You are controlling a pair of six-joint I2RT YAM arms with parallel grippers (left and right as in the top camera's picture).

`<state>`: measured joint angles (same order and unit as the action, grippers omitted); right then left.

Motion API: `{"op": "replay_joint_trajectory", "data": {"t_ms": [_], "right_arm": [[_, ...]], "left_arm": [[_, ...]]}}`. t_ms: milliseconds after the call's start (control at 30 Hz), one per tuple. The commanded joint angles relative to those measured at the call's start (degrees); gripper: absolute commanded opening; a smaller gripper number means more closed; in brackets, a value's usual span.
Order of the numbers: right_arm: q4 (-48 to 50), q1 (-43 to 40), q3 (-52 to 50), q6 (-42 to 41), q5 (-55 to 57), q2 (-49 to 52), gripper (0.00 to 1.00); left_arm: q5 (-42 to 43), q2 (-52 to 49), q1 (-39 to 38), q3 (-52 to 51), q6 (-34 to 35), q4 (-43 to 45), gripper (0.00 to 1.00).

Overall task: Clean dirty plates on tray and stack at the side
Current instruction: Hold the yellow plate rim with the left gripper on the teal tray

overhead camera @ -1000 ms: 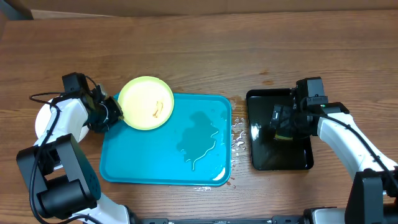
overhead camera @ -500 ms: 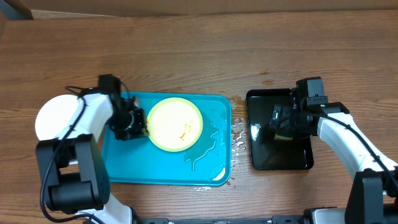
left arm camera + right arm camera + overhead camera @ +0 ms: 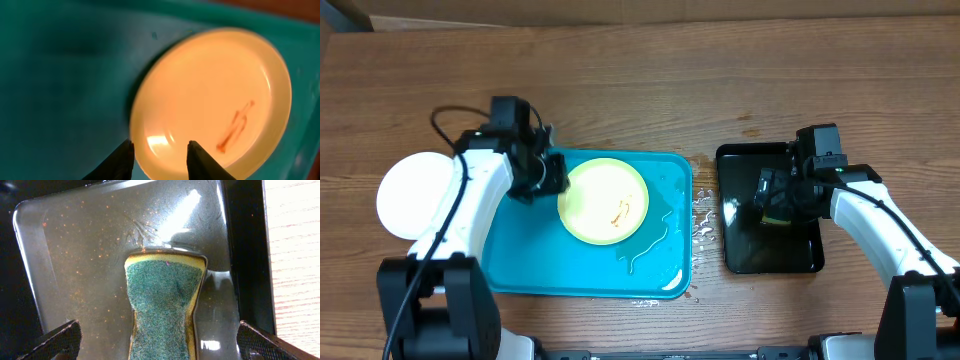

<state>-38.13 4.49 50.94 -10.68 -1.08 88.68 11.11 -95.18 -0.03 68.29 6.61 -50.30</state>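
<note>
Now the large turquoise rectangular plastic tray holds the pale yellow-green round plate flat near its middle, smear up for scrubbing; a second ago it overhung the left corner. Over the black rectangular tray our right gripper waits wide astride the green-topped sponge, while our left gripper, fingers narrowly parted, has let the plate go.
</note>
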Motion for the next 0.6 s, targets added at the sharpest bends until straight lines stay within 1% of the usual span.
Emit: {"op": "replay_joint_trajectory", "data": {"t_ms": [0, 33, 67, 167, 267, 567], "right_arm": [[0.4, -0.2, -0.1, -0.3, 0.4, 0.1, 1.0], [0.4, -0.2, -0.1, -0.3, 0.4, 0.1, 1.0], [0.4, -0.2, -0.1, -0.3, 0.4, 0.1, 1.0], [0.4, -0.2, -0.1, -0.3, 0.4, 0.1, 1.0], [0.4, -0.2, -0.1, -0.3, 0.4, 0.1, 1.0], [0.4, -0.2, -0.1, -0.3, 0.4, 0.1, 1.0]], "left_arm": [[-8.9, 0.7, -0.2, 1.1, -4.1, 2.5, 0.42], [-8.7, 0.4, -0.2, 1.1, -5.4, 3.5, 0.48], [-8.3, -0.1, -0.3, 1.1, -7.0, 4.7, 0.5], [-6.9, -2.0, -0.5, 1.1, -11.5, 6.5, 0.51], [-4.1, -4.3, -0.9, 1.1, -13.9, 6.8, 0.51], [1.7, -11.4, -1.2, 1.1, -13.9, 6.8, 0.47]]}}
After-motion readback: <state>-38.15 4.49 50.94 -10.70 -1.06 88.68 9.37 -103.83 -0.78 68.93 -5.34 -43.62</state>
